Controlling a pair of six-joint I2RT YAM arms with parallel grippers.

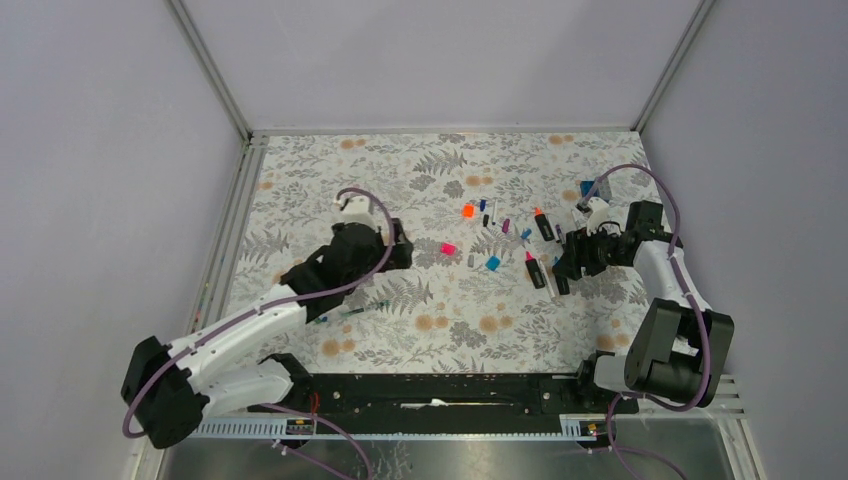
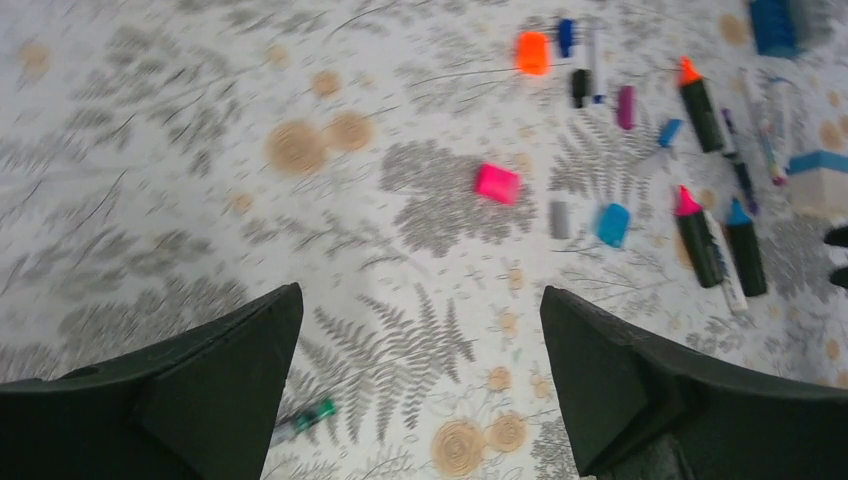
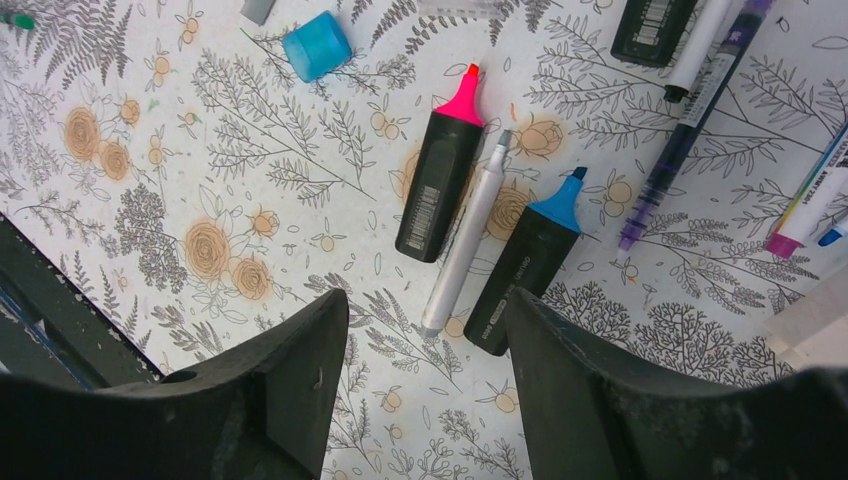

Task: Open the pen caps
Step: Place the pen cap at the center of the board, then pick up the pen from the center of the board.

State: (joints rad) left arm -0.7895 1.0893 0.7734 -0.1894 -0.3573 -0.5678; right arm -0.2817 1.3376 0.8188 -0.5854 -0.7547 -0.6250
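The job is looking mostly done. Three chunky markers are lying uncapped on the floral-printed table cover (image 1: 390,170): the pink-tipped black highlighter (image 3: 440,172), the blue-tipped black highlighter (image 3: 528,262) and the orange-tipped black highlighter (image 2: 701,102). A slim silver pen (image 3: 466,232) is lying between the pink and blue ones, its tip also bare. The loose caps are sitting scattered to the left of them. Among them are the stubby orange plastic cap (image 2: 533,52), the stubby pink plastic cap (image 2: 497,184), the stubby blue plastic cap (image 3: 315,45), the small grey cap (image 2: 560,218) and the slim lilac cap (image 2: 626,106).

The right gripper (image 3: 425,300) is hovering just over the pink and blue highlighters, its jaws spread with nothing between them. The left gripper (image 2: 420,300) is hanging over bare cloth, well apart from the caps, and it too is spread wide and empty.

Little seems to be remaining. The thin pen with a green end (image 2: 305,415), lying near the left gripper, appears to be wearing its cap — though it is too blurred to be sure. Whether the thin purple pen (image 3: 685,140) on the far right is capped, I cannot tell.
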